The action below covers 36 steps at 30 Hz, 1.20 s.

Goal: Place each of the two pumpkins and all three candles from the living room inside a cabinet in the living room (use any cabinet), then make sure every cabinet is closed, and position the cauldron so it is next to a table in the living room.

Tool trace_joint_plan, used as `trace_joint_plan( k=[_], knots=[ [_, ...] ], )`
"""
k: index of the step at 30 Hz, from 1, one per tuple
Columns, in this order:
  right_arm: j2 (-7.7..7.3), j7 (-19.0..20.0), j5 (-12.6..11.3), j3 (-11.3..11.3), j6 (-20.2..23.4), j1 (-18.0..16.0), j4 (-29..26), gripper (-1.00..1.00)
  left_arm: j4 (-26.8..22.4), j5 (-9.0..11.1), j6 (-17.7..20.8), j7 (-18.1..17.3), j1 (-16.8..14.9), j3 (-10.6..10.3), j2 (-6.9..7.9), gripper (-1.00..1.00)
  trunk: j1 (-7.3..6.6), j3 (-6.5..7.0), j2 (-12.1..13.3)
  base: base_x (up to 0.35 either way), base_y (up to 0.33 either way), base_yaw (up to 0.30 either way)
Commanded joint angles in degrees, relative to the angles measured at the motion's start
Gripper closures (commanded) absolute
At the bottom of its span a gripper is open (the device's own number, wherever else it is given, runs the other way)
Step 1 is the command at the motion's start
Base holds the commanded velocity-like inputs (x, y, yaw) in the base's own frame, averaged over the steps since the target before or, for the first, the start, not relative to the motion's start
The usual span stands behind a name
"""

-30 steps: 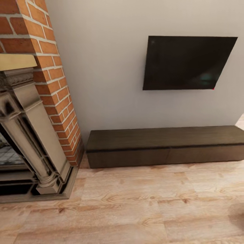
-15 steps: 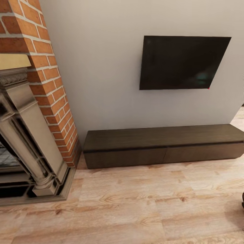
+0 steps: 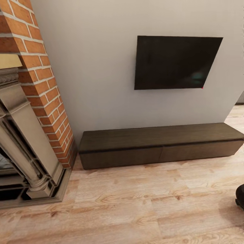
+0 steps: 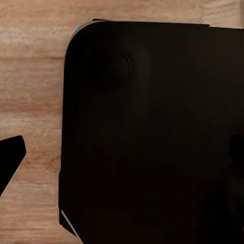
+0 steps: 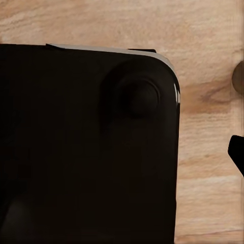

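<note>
- Left pincer: a single dark fingertip (image 4: 10,157) juts in at the edge of the left wrist view, over the wooden floor (image 4: 30,76) and beside the robot's black base (image 4: 152,132); I cannot tell how far the pincer is open, and nothing is seen held.
- Right pincer: likewise one dark fingertip (image 5: 237,152) at the edge of the right wrist view, beside the black base (image 5: 86,147) with its round knob; its opening cannot be told either.
- Since a second ago the head view has swung to the right: the brick fireplace (image 3: 37,101) sits further left, and the cabinet's right end has come into sight.
- A black rounded object (image 3: 240,196) now shows at the right edge, on the floor; too little shows to name it.
- Cabinet (image 3: 159,145) stands against the wall under the dark TV (image 3: 174,62), both drawer fronts shut, its top bare.
</note>
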Motion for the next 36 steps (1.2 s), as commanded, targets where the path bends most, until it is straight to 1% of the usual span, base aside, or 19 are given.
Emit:
trace_joint_plan(
  k=[1,12,21,31,35,36],
  knots=[
    [-0.01,0.0,0.1,0.0,0.0,0.0,0.1,-1.0,0.0,0.5,-0.1,-0.1,0.0,0.0,-0.02,-1.0,0.0,-0.04,0.0,0.0,-0.015,-0.02],
    [-0.02,-0.2,-0.5,-0.2,0.1,0.0,-0.3,-1.0,0.0,0.5,-0.1,-0.1,0.0,0.0,0.02,-1.0,0.0,-0.04,0.0,0.0,-0.003,-0.004],
    [-0.02,0.0,-0.6,-0.3,0.0,0.0,-0.4,-1.0,-0.1,0.5,-0.1,-0.1,0.0,0.0,0.0,-1.0,0.0,-0.04,0.0,0.0,0.0,-0.002],
    [-0.01,-0.1,-0.7,-0.5,0.3,0.0,-0.4,-1.0,-0.2,0.2,-0.1,-0.1,0.0,-0.1,-0.02,-1.0,0.0,-0.04,0.0,0.0,0.0,-0.107],
    [0.02,0.0,-0.8,-0.5,0.6,-0.1,-3.4,-1.0,-0.7,0.0,-0.2,-0.2,0.0,-0.3,-0.02,-1.0,0.0,-0.04,0.0,0.0,0.0,-0.021],
    [0.0,0.0,-0.8,-0.5,1.1,-0.1,-6.0,-1.0,-0.8,-0.1,-0.2,-0.2,0.0,-0.4,-0.02,-1.0,0.0,-0.04,0.0,0.0,0.0,-0.009]
  ],
)
